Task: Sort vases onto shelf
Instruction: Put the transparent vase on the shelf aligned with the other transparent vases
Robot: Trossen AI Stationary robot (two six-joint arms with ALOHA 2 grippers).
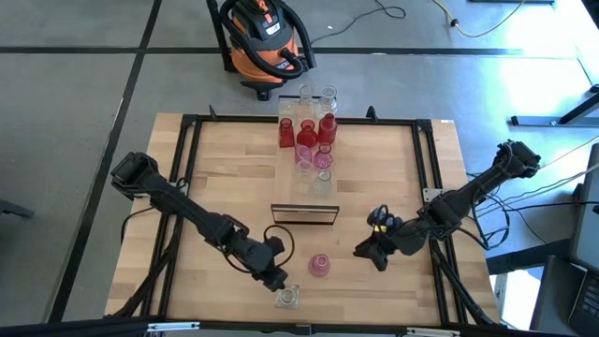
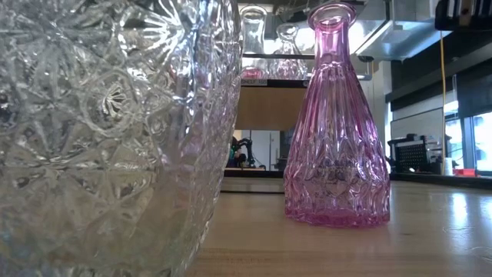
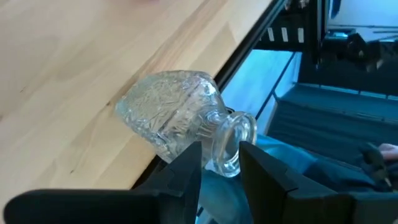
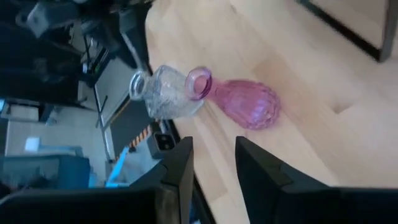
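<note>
A: Where does the clear cut-glass vase [image 1: 287,298] stand, and which arm is at it?

B: It stands at the near edge of the light-wood bench [image 1: 225,178], left of centre. The left arm reaches diagonally across the bench from the far-left corner, and the left gripper [image 3: 221,163] sits just short of the vase's rim. The body is squat and square with a star-cut pattern; the neck is short with a flared rim.

A: State of the left fingers [image 3: 186,168]?

B: Partly open, just short of the vase's rim, not yet around the neck. The pads do not press the glass.

A: Nearest neighbour?

B: A pink ribbed glass bottle vase [image 1: 319,266], just beside the clear one, standing upright with a bulbous base and a slim neck. In the low view both fill the foreground.

A: The right arm?

B: It comes in from the right edge, elbow bent, with the right gripper [image 1: 363,251] well above the bench, to the right of the pink vase and apart from it. Its fingers [image 4: 177,168] stand open and hold nothing.

A: The remaining items?

B: A cluster of red, pink and clear glass vases [image 1: 309,131] stands on the long light-wood shelf with a dark front edge [image 1: 304,213], mostly towards its far end.
</note>
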